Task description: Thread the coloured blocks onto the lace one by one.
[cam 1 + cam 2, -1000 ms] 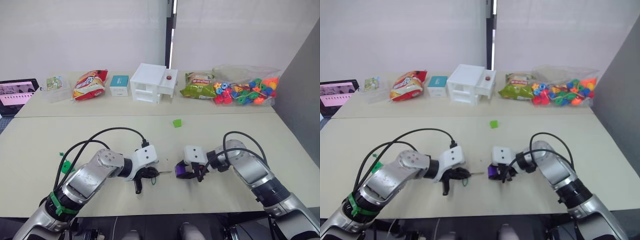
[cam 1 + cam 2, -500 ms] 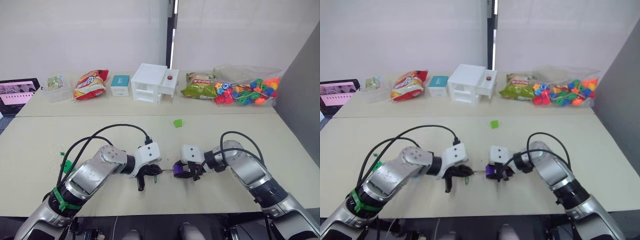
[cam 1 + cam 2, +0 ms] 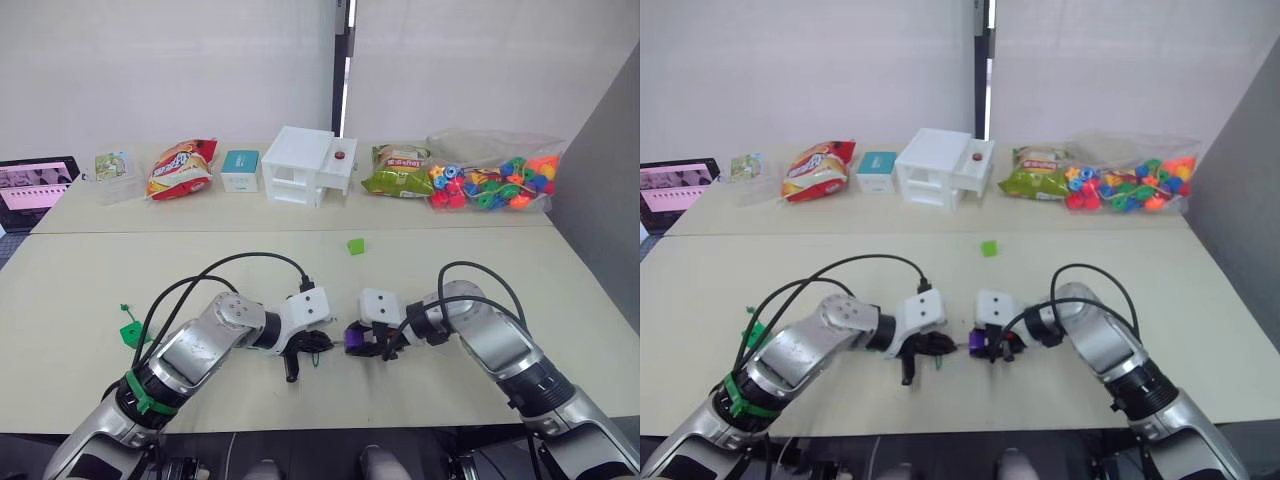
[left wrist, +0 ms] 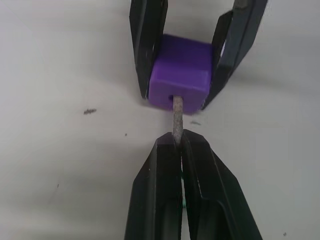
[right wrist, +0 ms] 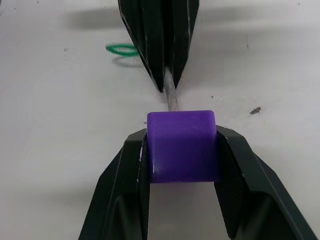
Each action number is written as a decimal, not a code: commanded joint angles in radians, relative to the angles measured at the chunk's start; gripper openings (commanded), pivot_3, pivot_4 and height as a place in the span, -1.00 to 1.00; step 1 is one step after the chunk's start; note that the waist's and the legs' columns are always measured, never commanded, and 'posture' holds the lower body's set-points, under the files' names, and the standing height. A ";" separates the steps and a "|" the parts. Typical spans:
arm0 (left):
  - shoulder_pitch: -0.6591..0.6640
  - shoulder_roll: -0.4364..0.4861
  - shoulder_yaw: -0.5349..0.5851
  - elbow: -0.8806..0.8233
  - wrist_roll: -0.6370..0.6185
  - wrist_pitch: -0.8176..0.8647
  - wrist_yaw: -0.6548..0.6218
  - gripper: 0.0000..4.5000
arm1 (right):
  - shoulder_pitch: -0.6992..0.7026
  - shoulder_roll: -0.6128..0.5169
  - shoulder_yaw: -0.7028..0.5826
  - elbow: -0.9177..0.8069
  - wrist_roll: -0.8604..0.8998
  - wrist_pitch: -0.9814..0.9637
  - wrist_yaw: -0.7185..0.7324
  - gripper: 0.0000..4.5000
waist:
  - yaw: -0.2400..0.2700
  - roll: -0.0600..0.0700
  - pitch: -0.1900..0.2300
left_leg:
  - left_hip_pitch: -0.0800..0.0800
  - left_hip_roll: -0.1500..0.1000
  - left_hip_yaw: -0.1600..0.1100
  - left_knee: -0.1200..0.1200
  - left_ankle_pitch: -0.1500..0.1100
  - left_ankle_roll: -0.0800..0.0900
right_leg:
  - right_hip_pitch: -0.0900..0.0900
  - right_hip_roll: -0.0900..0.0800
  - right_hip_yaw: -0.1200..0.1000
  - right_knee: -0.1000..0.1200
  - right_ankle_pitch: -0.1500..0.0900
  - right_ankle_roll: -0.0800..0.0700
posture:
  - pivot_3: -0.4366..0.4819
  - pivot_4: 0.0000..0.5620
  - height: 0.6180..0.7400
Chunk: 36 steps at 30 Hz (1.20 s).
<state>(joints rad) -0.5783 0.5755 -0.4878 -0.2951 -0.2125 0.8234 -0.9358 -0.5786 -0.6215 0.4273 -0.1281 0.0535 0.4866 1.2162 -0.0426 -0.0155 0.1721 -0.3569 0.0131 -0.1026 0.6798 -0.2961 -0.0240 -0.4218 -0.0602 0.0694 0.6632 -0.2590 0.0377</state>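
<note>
Fingers of the right gripper (image 5: pixel 181 150) clamp a small purple plastic cube (image 4: pixel 181 71) just above the beige tabletop (image 3: pixel 200 270); the left gripper (image 4: pixel 177 145) pinches the green lace's stiff pale tip (image 4: pixel 177 117), its end inside the cube's hole.

Purple block (image 4: pixel 180 72): smooth matt plastic. Lace tip (image 4: pixel 177 119): rough, grainy. End effector fingers (image 4: pixel 165 195): glossy black plastic. Worktop (image 4: pixel 65 65): matt, speckled.

Pale table (image 3: pixel 90 290); light green block (image 3: pixel 355 246) mid-table; green lace knot (image 3: pixel 131 333) near left edge
</note>
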 commanded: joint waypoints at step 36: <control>0.161 -0.007 0.123 0.071 -0.050 -0.240 -0.110 0.19 | 0.102 -0.107 -0.042 -0.148 0.048 0.086 -0.060 -0.47 | 0.004 0.000 0.000 | 0.000 0.000 0.000 0.000 0.000 0.000 | 0.001 0.000 0.000 0.000 0.000 0.000 | -0.05 -0.47 1.00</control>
<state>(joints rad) -0.4162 0.5760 -0.3608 -0.2162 -0.2676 0.6077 -1.0495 -0.4831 -0.7167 0.4045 -0.2479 0.0935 0.5670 1.1551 -0.0389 -0.0156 0.1721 -0.3569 0.0128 -0.1030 0.6802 -0.2961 -0.0240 -0.4212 -0.0606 0.0692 0.6628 -0.2590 0.0377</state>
